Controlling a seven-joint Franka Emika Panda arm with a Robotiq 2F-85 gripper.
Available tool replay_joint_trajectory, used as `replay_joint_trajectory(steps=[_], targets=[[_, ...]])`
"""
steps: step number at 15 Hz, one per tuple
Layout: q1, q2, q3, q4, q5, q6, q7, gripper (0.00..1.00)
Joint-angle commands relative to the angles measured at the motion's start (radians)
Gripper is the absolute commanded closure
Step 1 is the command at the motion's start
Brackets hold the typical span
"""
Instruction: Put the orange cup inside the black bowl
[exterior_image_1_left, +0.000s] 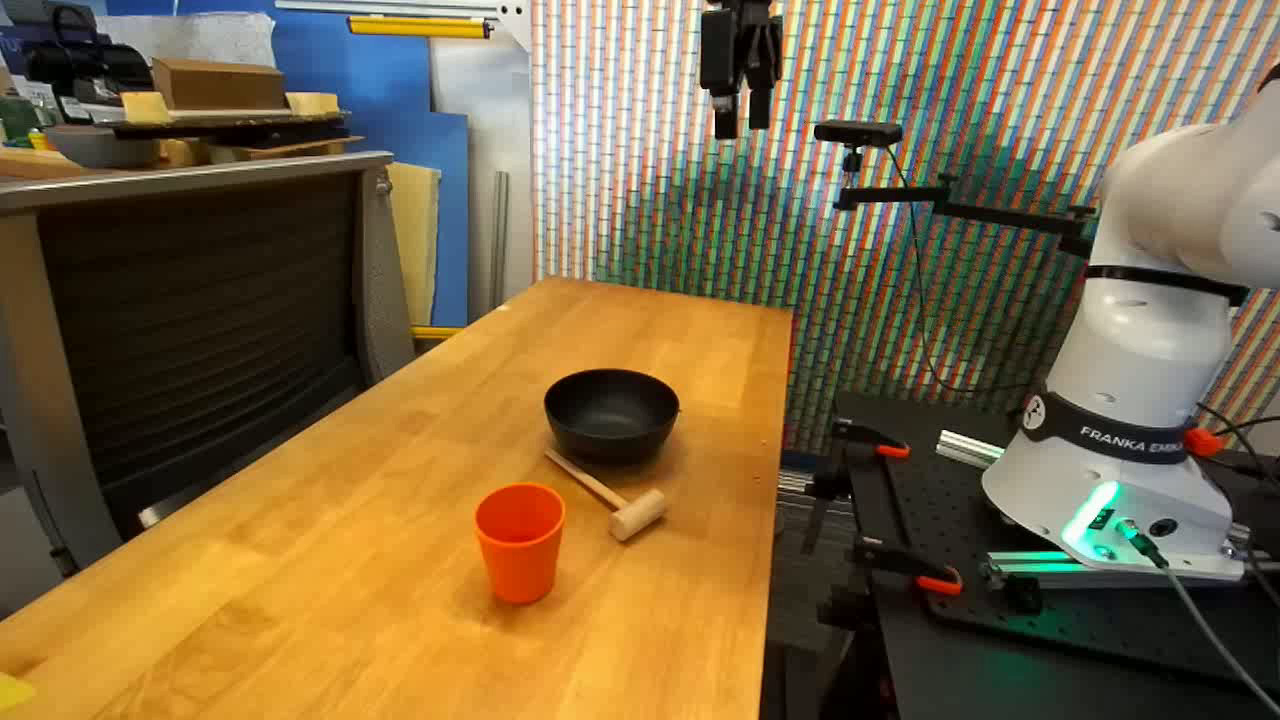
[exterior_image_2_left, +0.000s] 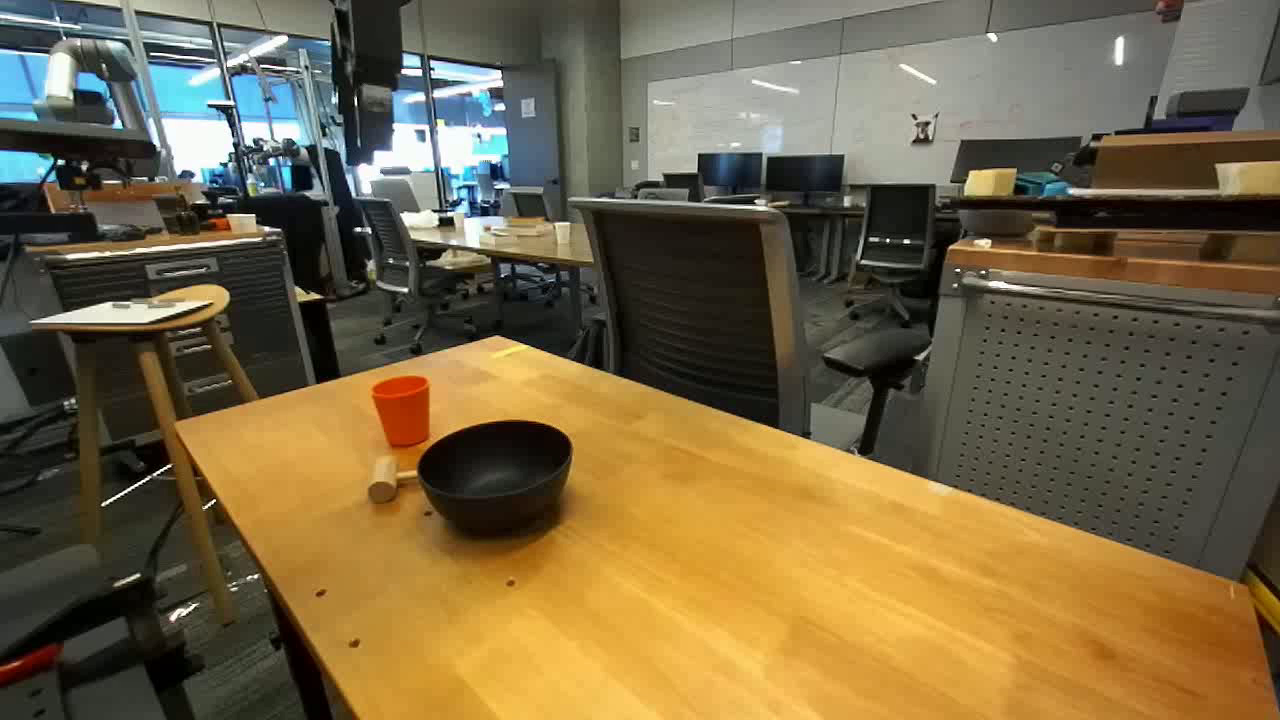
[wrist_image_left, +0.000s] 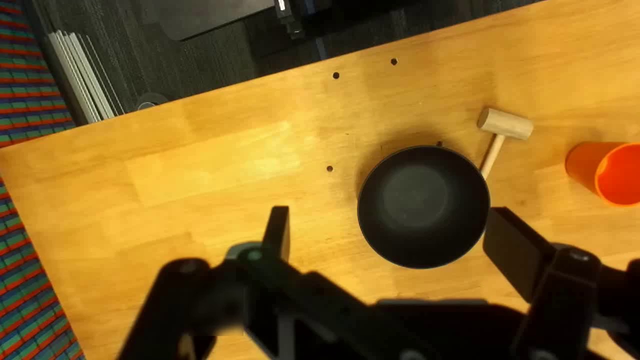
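Note:
The orange cup (exterior_image_1_left: 522, 555) stands upright on the wooden table in both exterior views (exterior_image_2_left: 403, 412). It shows at the right edge of the wrist view (wrist_image_left: 590, 162), partly cut off. The black bowl (exterior_image_1_left: 612, 440) sits upright a short way from the cup, apart from it, also in an exterior view (exterior_image_2_left: 495, 490). The bowl's inside (wrist_image_left: 417, 195) looks empty in the wrist view. My gripper (exterior_image_1_left: 742, 118) is high above the table, with its fingers spread wide (wrist_image_left: 392, 235) and nothing between them. The bowl lies far below the fingers. The gripper is partly visible in an exterior view (exterior_image_2_left: 370, 130).
A small wooden mallet (exterior_image_1_left: 638, 514) lies between cup and bowl, its handle (wrist_image_left: 492, 155) reaching to the bowl. It also shows in an exterior view (exterior_image_2_left: 383, 480). A chair (exterior_image_2_left: 700, 310) stands at the table's long edge. A camera on an arm (exterior_image_1_left: 858, 133) is near the robot base.

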Motion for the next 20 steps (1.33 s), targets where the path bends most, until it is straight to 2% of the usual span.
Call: replay_joint_trajectory(steps=[1,5,6,12,16,20], targets=[[0.008,0.001,-0.007,0.005,-0.002,-0.002,0.002,0.00],[0.008,-0.003,-0.007,0.010,-0.002,-0.002,0.002,0.00],[0.015,0.012,0.001,-0.002,0.019,0.029,0.027,0.00],[0.098,0.131,0.114,-0.091,0.148,0.396,0.237,0.00],[0.146,0.251,0.186,-0.111,0.110,0.587,0.351,0.00],[0.185,0.368,0.205,-0.125,0.052,0.692,0.423,0.00]])
